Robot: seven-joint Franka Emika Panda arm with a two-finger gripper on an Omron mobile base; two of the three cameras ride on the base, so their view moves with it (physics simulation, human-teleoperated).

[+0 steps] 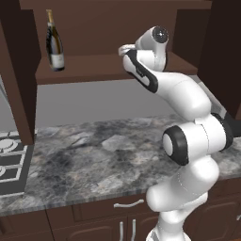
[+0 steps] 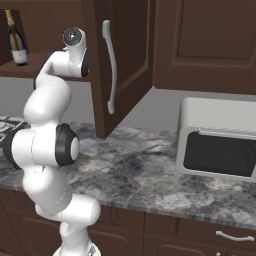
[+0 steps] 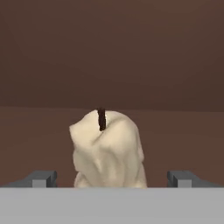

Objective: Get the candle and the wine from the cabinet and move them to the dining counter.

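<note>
Candle [image 3: 108, 149] between spread hand [image 3: 112, 178] fingertips

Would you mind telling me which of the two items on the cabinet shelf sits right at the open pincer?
The candle, squat and cream with a dark wick, sits between the open pincer's fingertips; the tall dark wine stands at the shelf's far end.

No readable text, brand, number or sign anywhere. The wine [image 1: 54, 43] on the cabinet [image 1: 106, 66] shelf carries a pale label; its face is blank at this size, no letters to make out, in the left base view or the right base view. The candle [image 3: 108, 148] is plain and unmarked. The pale appliance [image 2: 218, 142] on the marbled surface [image 2: 150, 170] shows no lettering or dial marks.
</note>
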